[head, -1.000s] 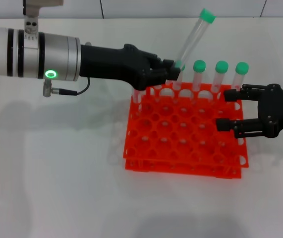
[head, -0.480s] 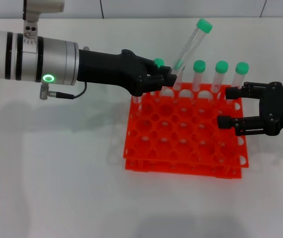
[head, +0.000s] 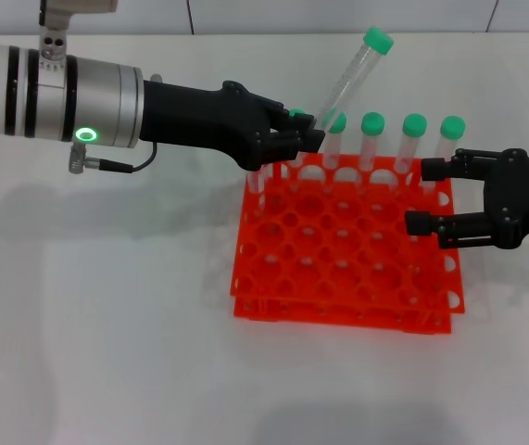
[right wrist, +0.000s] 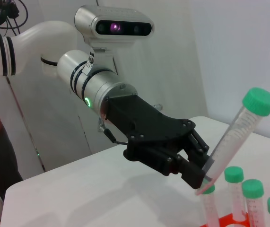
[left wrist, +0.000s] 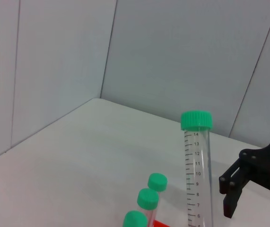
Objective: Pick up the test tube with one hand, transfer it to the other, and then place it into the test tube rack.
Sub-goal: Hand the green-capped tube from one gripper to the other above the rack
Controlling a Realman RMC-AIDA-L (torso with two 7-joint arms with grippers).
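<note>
I have the left gripper clamped on the lower end of the test tube, which leans with its green cap toward one o'clock above the back row of the test tube rack. Over the last second the tube has stayed at about the same height, its base already clear of the holes; the gripper itself has eased slightly toward nine o'clock. I read that as the pick being done and the tube free to travel.

The right gripper waits with its fingers spread apart and nothing between them, at three o'clock of the rack, over its edge. It has barely shifted. The remaining capped tubes stand upright in the back row, just beside the lifted one.

My judgement: the handover comes next, and the tilt means the right fingers must meet the tube's upper half without knocking the neighbours.
</note>
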